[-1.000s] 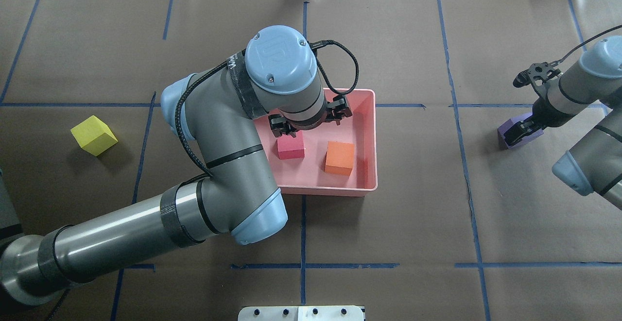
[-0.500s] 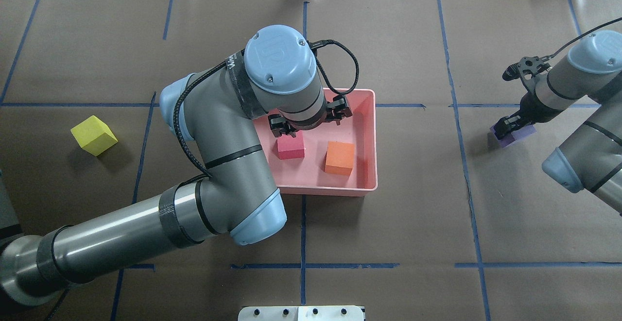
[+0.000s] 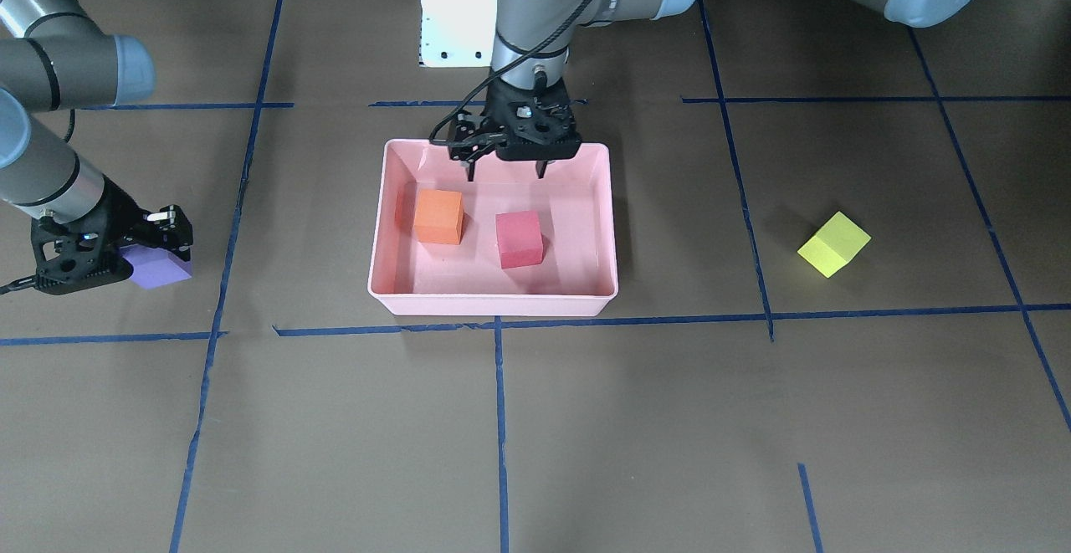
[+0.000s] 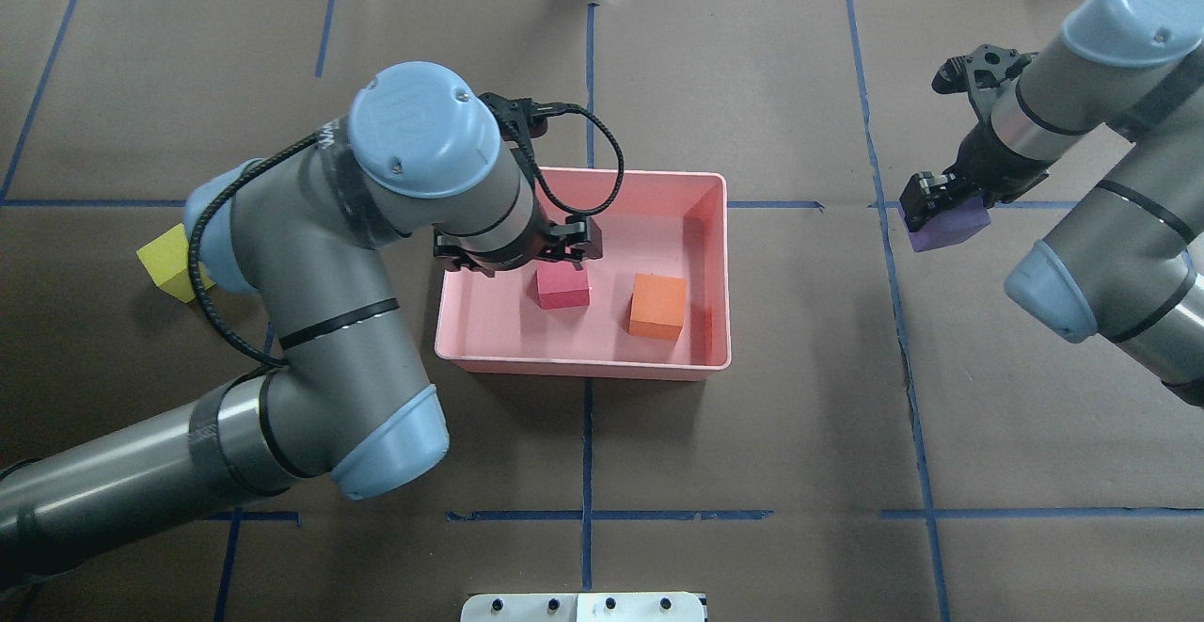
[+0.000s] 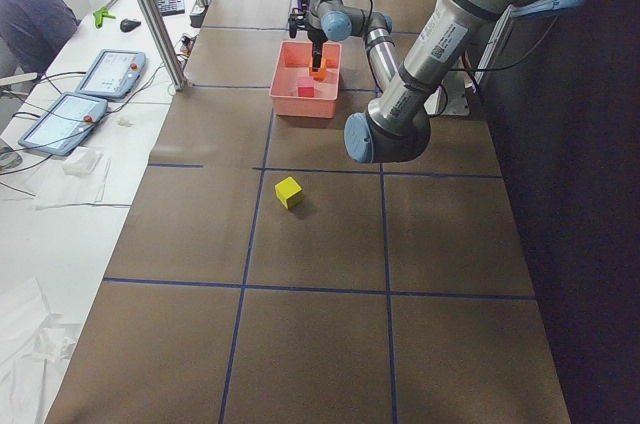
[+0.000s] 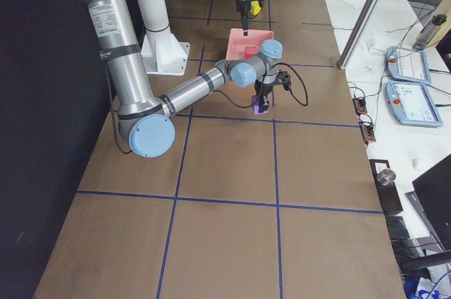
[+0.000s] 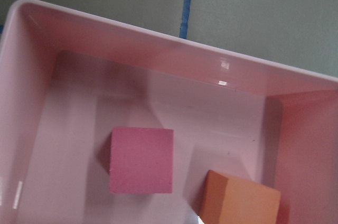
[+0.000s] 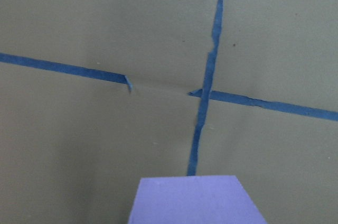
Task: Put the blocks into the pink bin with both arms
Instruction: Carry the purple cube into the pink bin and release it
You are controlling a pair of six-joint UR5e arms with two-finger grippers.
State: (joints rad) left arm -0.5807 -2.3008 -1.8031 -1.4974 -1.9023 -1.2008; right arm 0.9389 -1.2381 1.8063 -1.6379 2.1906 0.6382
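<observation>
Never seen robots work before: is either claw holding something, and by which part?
The right claw pinches the purple block by its sides. The left claw hangs open, empty, over the pink bin.

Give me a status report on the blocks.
Left gripper open above pink bin. Right gripper shut on purple block. Red block, orange block inside; yellow block outside.

No word or number can be read in full. A black band (image 4: pixel 331 136) wraps the left arm (image 4: pixel 310 255), just left of the pink bin (image 4: pixel 658 174) in the overhead view. It has white letters on it, but they are too small and bent to read.
</observation>
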